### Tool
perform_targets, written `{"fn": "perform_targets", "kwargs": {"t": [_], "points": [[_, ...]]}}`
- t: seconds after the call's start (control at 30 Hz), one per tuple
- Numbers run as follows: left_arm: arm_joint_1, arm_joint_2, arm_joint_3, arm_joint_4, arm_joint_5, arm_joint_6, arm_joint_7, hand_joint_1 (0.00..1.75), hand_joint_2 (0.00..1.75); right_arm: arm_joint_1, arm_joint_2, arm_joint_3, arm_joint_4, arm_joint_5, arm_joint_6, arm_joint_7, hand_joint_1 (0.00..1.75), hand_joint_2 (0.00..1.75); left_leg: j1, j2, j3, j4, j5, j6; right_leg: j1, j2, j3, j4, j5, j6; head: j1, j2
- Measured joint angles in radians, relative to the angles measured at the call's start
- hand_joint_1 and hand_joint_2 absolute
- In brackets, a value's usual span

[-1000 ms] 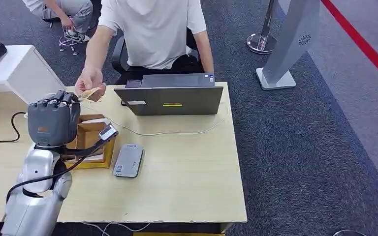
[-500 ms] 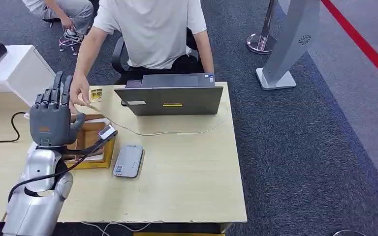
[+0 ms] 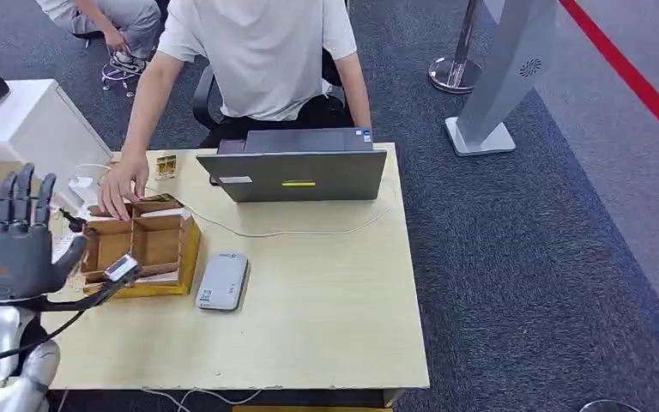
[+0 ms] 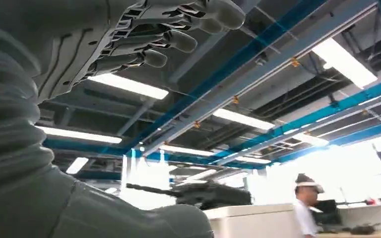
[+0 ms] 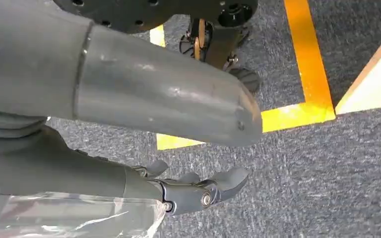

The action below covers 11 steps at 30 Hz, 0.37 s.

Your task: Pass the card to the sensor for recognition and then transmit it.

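The robot's left hand [image 3: 15, 245] is raised above the desk's [image 3: 326, 309] left edge, back of the hand toward the head camera, fingers spread upright and holding nothing. In the left wrist view the same hand [image 4: 129, 44] points at the ceiling with its fingers slightly bent and apart, nothing between them. The right hand [image 5: 198, 191] hangs beside the body over grey carpet [image 5: 327, 173] marked with yellow tape [image 5: 307, 59]; its fingers are loosely curved and apart, and nothing is held in them.

A wooden tray [image 3: 142, 245] divided into compartments sits near the desk's left edge. A person in a white shirt [image 3: 257, 51] sits behind the desk's far edge and reaches a hand [image 3: 122, 182] down to the tray's far-left corner, fingers touching it. A small gold-coloured card [image 3: 166, 165] lies flat on the desk near the far edge, just beyond the person's hand and left of the laptop [image 3: 296, 167]; whether it is the task's card cannot be told. The grey card reader [image 3: 222, 281] lies flat just right of the tray, toward the desk's middle. A thin white cable [image 3: 309, 230] runs across the desk in front of the laptop.
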Motion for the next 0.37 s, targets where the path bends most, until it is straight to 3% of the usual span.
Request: {"fn": "perform_targets", "kwargs": {"t": [0.1, 0.17, 0.37], "points": [[0.073, 0.045, 0.182, 0.001, 0.075, 0.041, -0.096, 0.00, 1.75, 0.005, -0.007, -0.015, 0.000, -0.006, -0.008, 0.005, 0.00, 0.00, 0.000, 0.002, 0.001, 0.000, -0.001, -0.001, 0.001, 0.002, -0.001, 0.000, -0.001, 0.000, -0.001, 0.000], [0.097, 0.059, 0.264, 0.001, 0.081, 0.043, -0.121, 0.00, 1.75, 0.007, -0.010, -0.024, 0.000, -0.006, -0.009, 0.006, 0.00, 0.00, 0.000, -0.001, 0.001, 0.000, -0.001, -0.001, 0.001, -0.001, 0.000, 0.000, -0.002, 0.000, -0.001, 0.000], [0.125, 0.066, 0.366, 0.001, 0.058, 0.040, -0.129, 0.00, 1.75, 0.003, -0.012, -0.029, 0.000, -0.006, -0.010, 0.007, 0.00, 0.00, 0.001, -0.002, 0.001, 0.000, -0.001, -0.001, 0.001, -0.003, 0.001, 0.000, -0.001, 0.000, -0.001, 0.000]]}}
